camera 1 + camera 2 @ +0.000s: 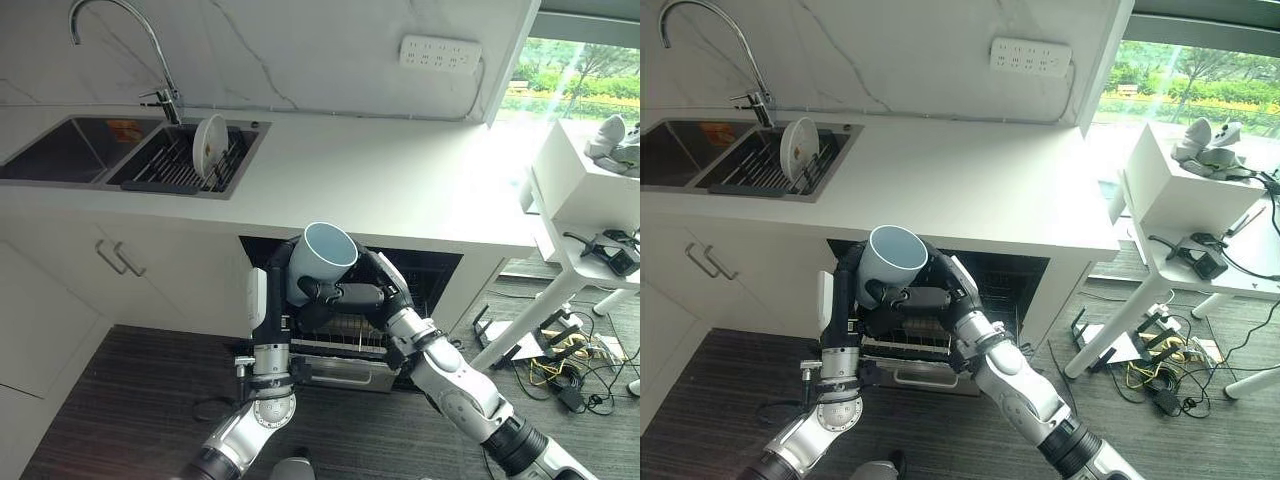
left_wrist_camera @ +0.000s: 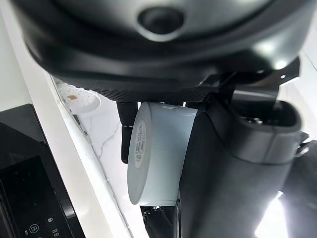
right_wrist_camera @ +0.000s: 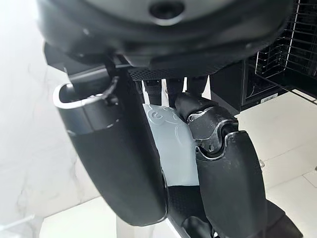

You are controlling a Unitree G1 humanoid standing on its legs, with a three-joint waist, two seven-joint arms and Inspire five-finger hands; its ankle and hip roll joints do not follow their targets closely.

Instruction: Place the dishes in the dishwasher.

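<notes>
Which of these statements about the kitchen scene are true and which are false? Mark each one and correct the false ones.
1. Both hands grip the pale blue cup. True: the left hand and the right hand are curled round it.
2. The cup sits in the dishwasher rack. False: it is held above the pulled-out rack.
3. A white plate stands on edge in the sink rack. True.
4. The cup's opening faces the floor. False: it faces upward.
5. The dishwasher is closed. False: it is open below the counter.

Dishwasher rack point(image 1: 345, 345) (mostly hidden behind hands)
</notes>
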